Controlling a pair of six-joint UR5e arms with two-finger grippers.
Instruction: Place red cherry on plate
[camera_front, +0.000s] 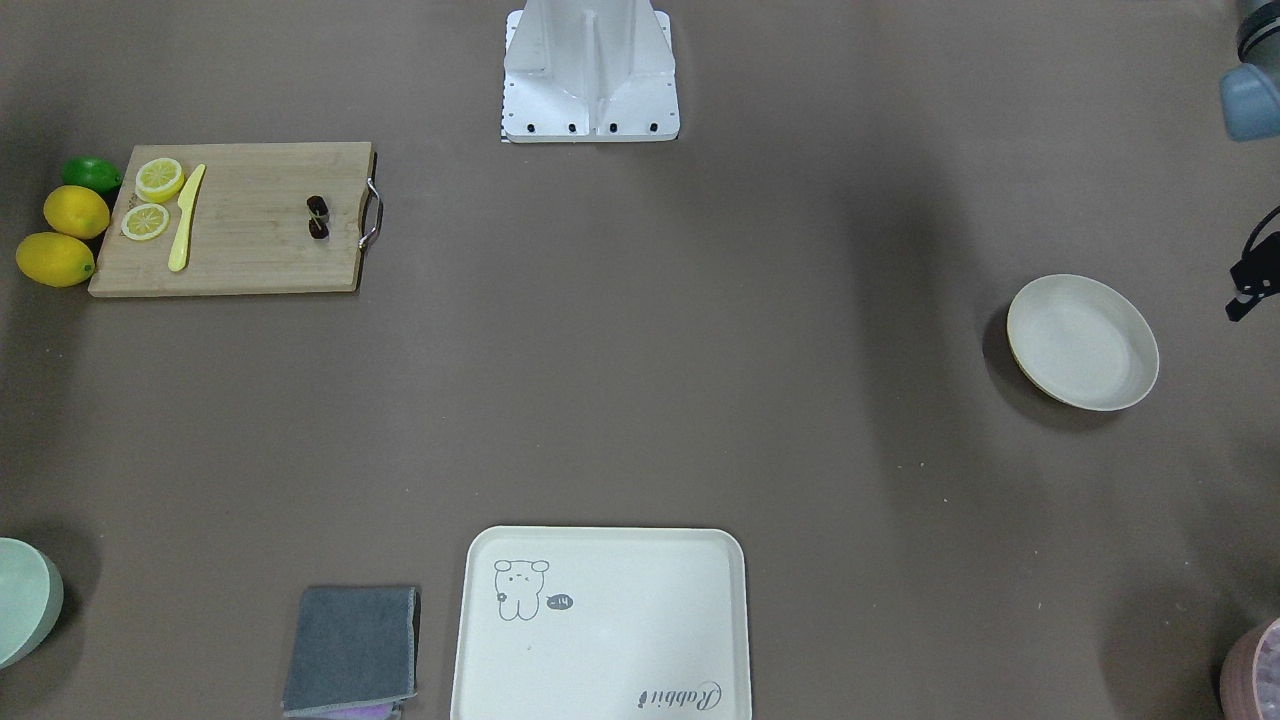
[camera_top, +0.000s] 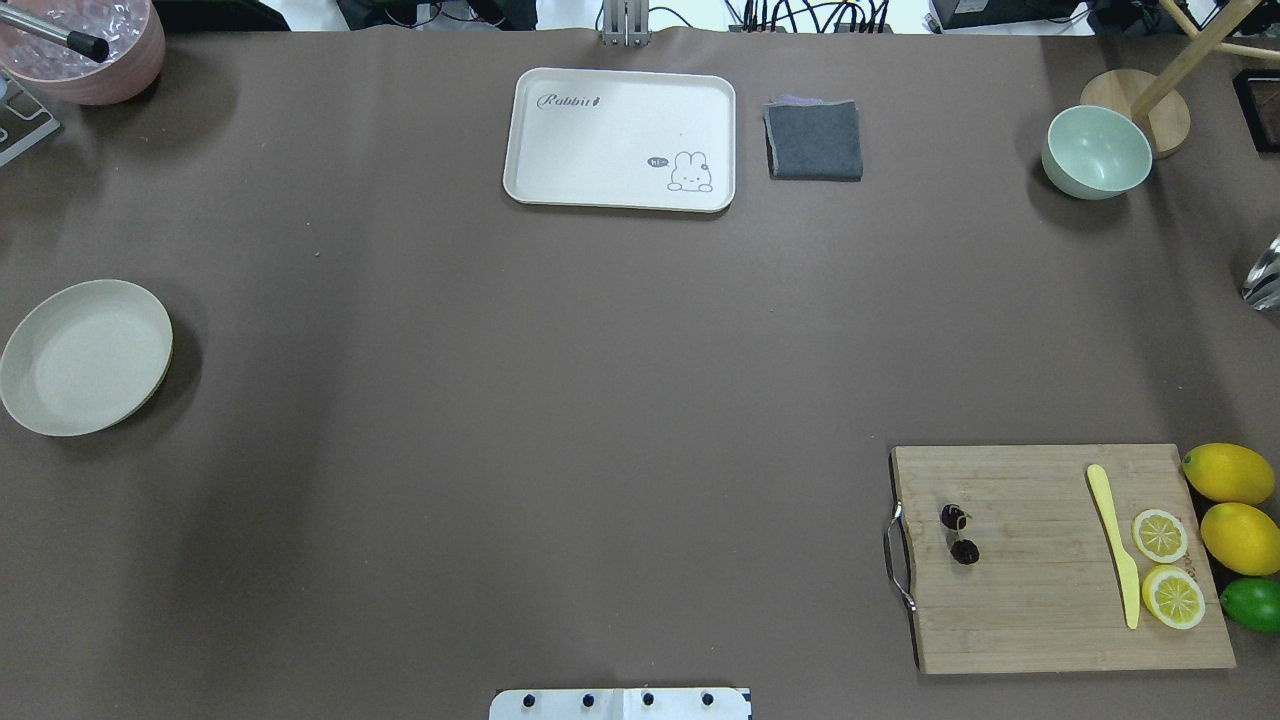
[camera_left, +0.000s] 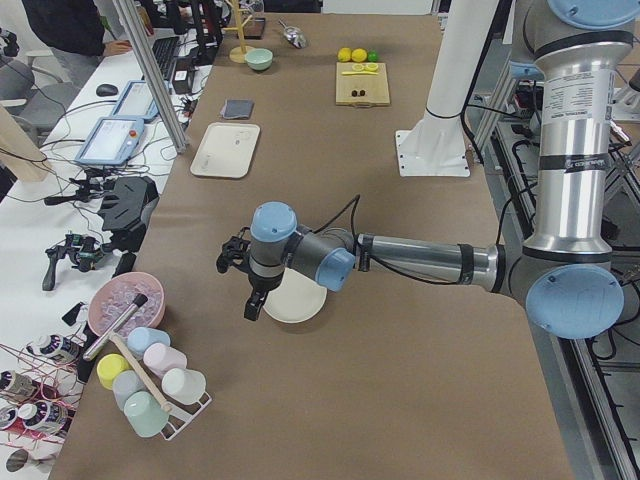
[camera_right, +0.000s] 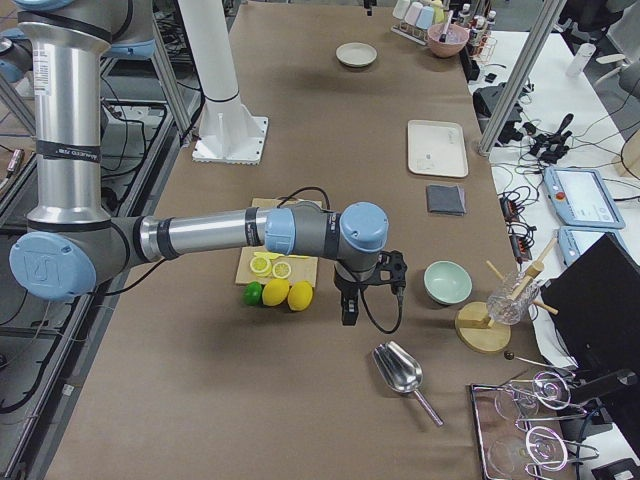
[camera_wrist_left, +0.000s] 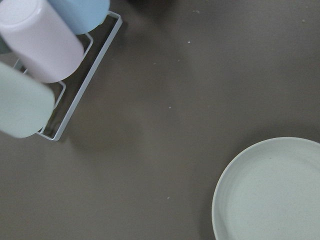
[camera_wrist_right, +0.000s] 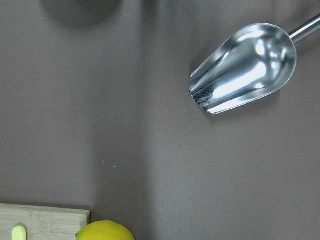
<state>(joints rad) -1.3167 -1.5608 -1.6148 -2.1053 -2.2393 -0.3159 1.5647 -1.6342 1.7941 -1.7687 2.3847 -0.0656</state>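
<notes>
Overhead exterior — red cherry (camera_top: 959, 534) on cutting board (camera_top: 1030, 600), knife (camera_top: 1113, 545) apart

**Both our arms held out, grippers down**

Our left arm (camera_left: 420, 262) holds its forearm level, and the wrist turns our left gripper (camera_left: 251, 308) downward. Our right arm (camera_right: 200, 235) does likewise, our right gripper (camera_right: 349, 312) pointing down. We cannot tell whether either's fingers are parted.

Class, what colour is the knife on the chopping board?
The knife is pale yellow; overhead view.
</notes>
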